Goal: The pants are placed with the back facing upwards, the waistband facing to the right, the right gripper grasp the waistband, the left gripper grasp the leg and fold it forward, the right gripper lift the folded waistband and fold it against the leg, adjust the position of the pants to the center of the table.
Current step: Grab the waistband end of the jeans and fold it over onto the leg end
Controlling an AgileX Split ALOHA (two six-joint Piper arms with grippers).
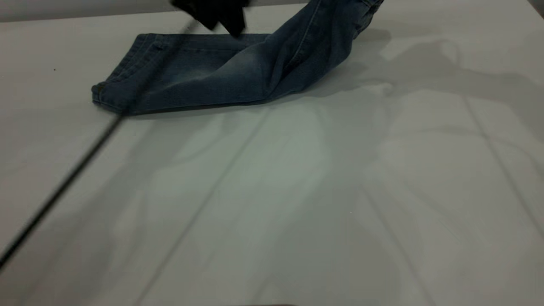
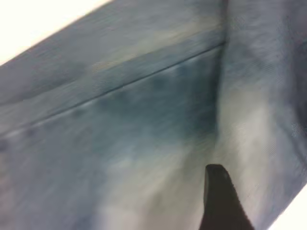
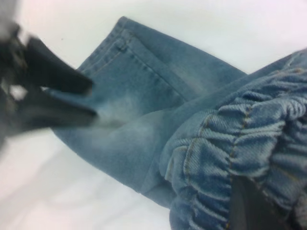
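Exterior: your left gripper (image 1: 221, 17) hangs just above the folded pants (image 1: 204, 74) on the table (image 1: 297, 191); fingers spread.

Left wrist: one fingertip (image 2: 220, 201) just over denim.

Right wrist: your right gripper (image 3: 254, 206) is clenched on the waistband (image 3: 240, 143), raised above the leg (image 3: 139, 100).

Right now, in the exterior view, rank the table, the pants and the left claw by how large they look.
1. The table, filling most of the view.
2. The pants, across the far part.
3. The left claw, cut off by the top edge, so its ranking is unsure.
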